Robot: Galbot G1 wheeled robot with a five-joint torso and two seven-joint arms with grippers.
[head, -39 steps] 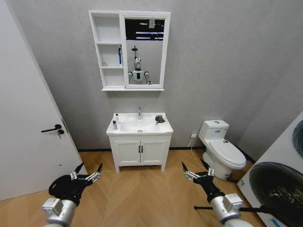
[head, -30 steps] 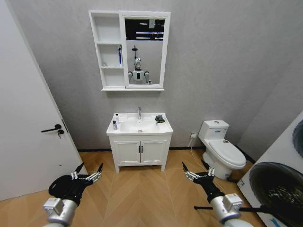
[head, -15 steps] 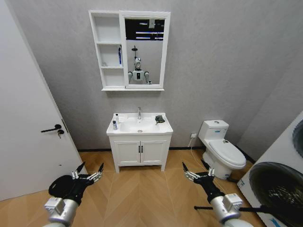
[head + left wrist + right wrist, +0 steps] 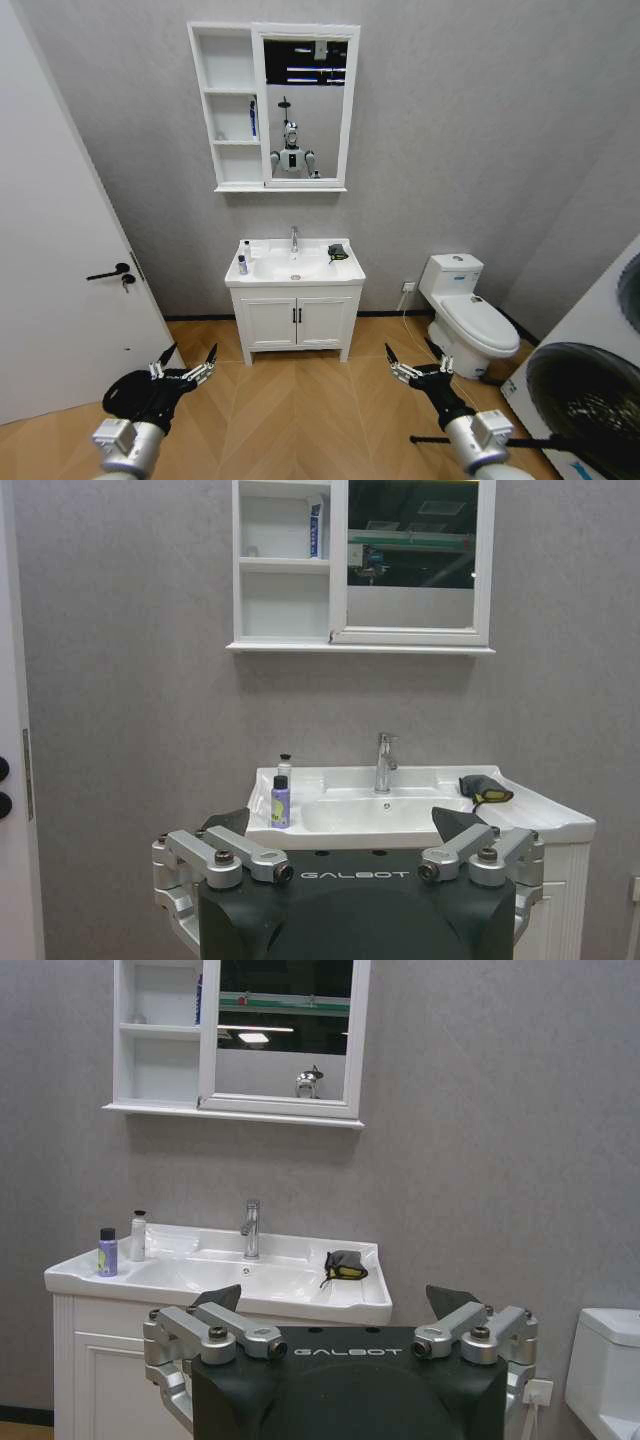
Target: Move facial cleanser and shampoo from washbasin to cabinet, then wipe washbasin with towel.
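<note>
The left tool [image 4: 182, 366] and the right tool [image 4: 414, 363] were held level, higher than the washbasin's top, each with its fingers spread wide and holding nothing. Well ahead of both stood the white rectangular ceramic washbasin [image 4: 294, 270] with its chrome tap. On its rim, toward the left tool's side, stood a small purple bottle [image 4: 280, 801] and a clear bottle with a dark cap [image 4: 285, 767]; the small dark towel with a yellow edge [image 4: 343, 1265] lay toward the right tool's side. Above hung the white three-shelf cabinet [image 4: 227, 105] beside its mirror. The approach probably called for closing in squarely on the basin, stopping where both bottles and shelves came within reach.
</note>
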